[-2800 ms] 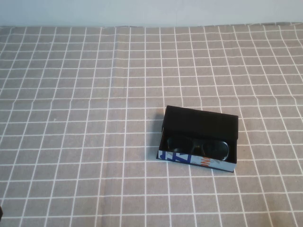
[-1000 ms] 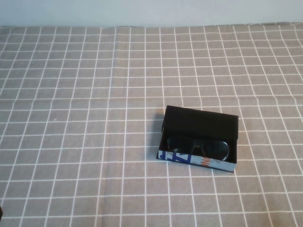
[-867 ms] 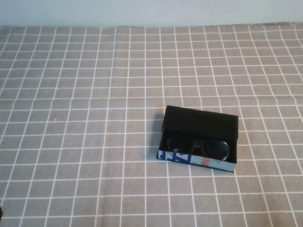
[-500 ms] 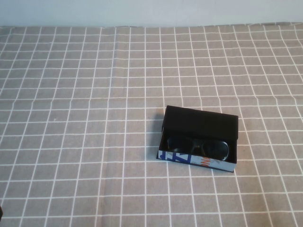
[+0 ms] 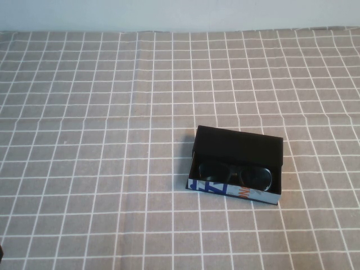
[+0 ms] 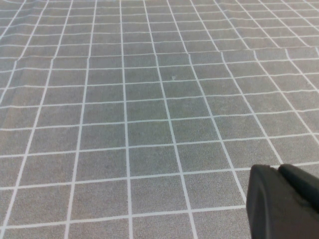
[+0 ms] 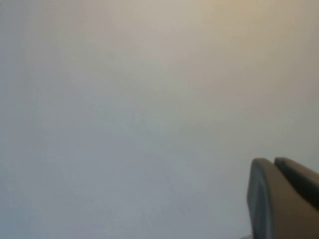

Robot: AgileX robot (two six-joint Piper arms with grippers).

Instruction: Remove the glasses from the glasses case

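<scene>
The glasses case (image 5: 239,147) is an open black box with a white front side printed in blue and orange, lying right of the table's middle in the high view. The black glasses (image 5: 236,173) lie inside it, along the front side. Neither gripper shows in the high view. My left gripper (image 6: 275,169) is shut and empty, low over bare cloth, with the case out of its view. My right gripper (image 7: 273,162) is shut and empty, facing a plain pale surface, away from the case.
A grey cloth with a white grid (image 5: 101,140) covers the whole table. A pale wall (image 5: 180,14) runs along the far edge. A small dark part (image 5: 1,253) shows at the near left corner.
</scene>
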